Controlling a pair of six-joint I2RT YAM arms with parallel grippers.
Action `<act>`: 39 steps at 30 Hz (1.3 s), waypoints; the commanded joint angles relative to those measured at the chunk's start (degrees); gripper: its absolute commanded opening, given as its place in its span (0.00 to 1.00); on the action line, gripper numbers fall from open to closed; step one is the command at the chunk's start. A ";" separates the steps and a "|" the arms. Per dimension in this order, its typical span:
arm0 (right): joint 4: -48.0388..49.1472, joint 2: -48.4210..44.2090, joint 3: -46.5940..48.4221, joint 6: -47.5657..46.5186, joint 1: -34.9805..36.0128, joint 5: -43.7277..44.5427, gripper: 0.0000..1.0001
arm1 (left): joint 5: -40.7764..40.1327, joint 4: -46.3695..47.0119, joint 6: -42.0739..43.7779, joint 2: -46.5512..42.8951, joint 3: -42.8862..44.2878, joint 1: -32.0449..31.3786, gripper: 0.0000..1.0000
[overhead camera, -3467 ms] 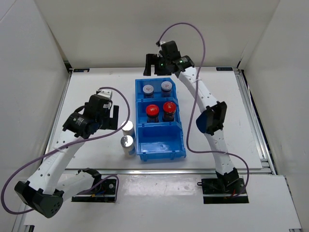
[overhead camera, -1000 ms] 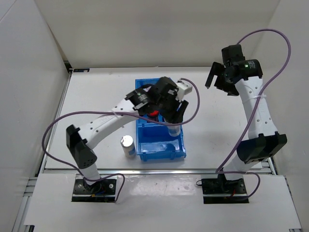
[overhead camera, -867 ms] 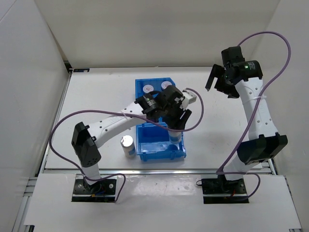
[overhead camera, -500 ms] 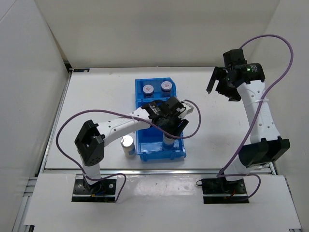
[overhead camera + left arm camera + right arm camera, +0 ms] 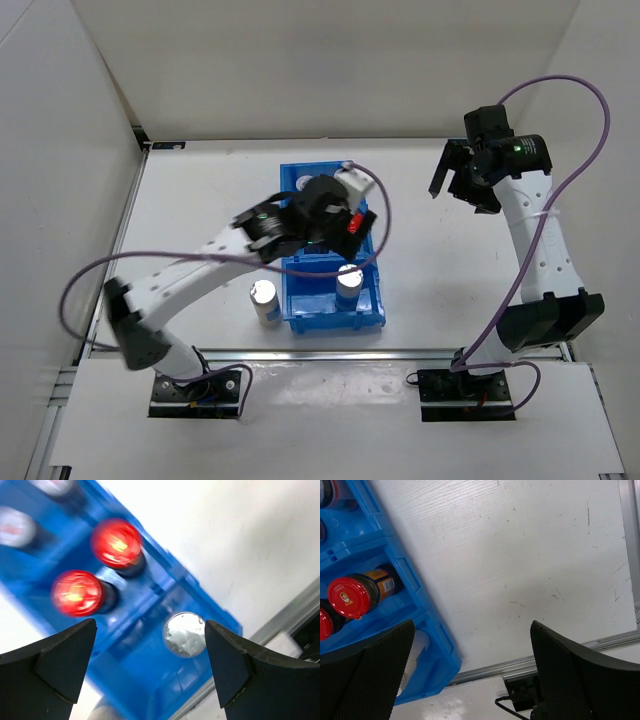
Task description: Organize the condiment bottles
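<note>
A silver-topped bottle [image 5: 347, 280] stands free in the near compartment of the blue bin [image 5: 335, 318]. My left gripper [image 5: 338, 232] hovers open above it, over the bin's middle. In the left wrist view that silver top [image 5: 184, 634] lies between the spread fingers [image 5: 60, 665], with two red caps [image 5: 116, 542] behind it and blurred grey lids [image 5: 15, 527] further back. A second silver-topped bottle [image 5: 264, 297] stands on the table just left of the bin. My right gripper [image 5: 455, 180] hangs open and empty over the table's far right.
The right wrist view looks down on the bin's right wall [image 5: 432, 630], a red-capped bottle [image 5: 350, 597] inside it and the table's metal front rail [image 5: 545, 660]. White walls enclose the table on three sides. Purple cables loop above both arms.
My left gripper has opened, let go of the silver-topped bottle in the near compartment and lifted back over the bin's middle. The right arm has swung from the bin's far end out to the table's far right.
</note>
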 commanded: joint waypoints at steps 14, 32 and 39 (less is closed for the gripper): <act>1.88 2.78 0.01 0.09 -0.22 -4.26 0.99 | -6.45 -12.84 -25.50 -33.29 -31.69 5.53 1.00; 2.40 3.84 0.01 0.09 -0.22 -5.40 0.99 | -6.78 -10.72 -25.51 -31.70 -35.51 11.16 0.36; 2.40 4.89 0.53 0.09 -0.22 -5.94 0.99 | -16.37 -13.37 -15.58 -24.41 -7.43 12.21 0.11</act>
